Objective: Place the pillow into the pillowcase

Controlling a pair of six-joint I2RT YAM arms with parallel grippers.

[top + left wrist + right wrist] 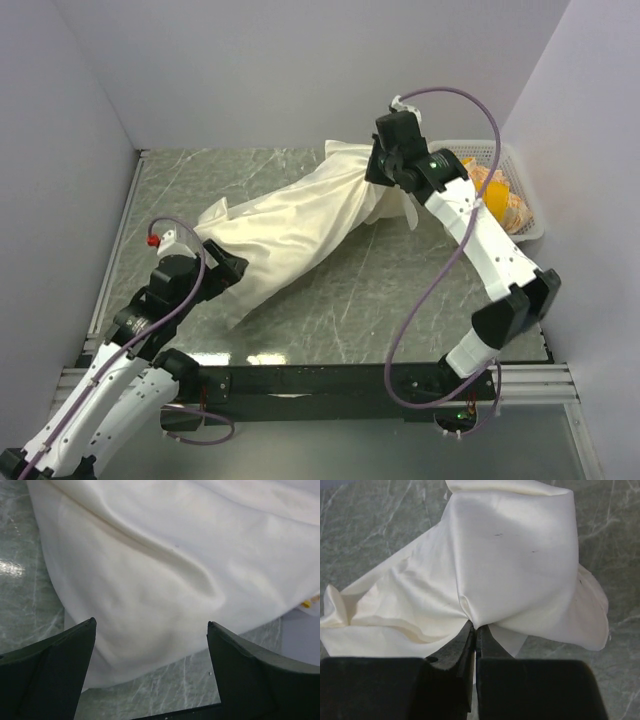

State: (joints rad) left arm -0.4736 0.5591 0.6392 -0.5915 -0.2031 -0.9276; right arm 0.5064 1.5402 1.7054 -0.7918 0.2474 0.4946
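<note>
The pillowcase [300, 225] hangs limp and wrinkled over the tabletop [380, 290], running diagonally from 8 o'clock to 1 o'clock. The pillow cannot be told apart from the cloth. At the 1 o'clock end, the right gripper [474, 630] is clenched on a pinch of pillowcase fabric. At the 8 o'clock end, the left gripper [150, 625] is released, jaws spread wide, just short of the cloth. A white basket [528, 218] stands at 2 o'clock.

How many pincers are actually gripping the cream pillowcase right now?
1. The right pincer is shut on the pillowcase's far end. The left pincer stands open at its near end, gripping nothing.
</note>
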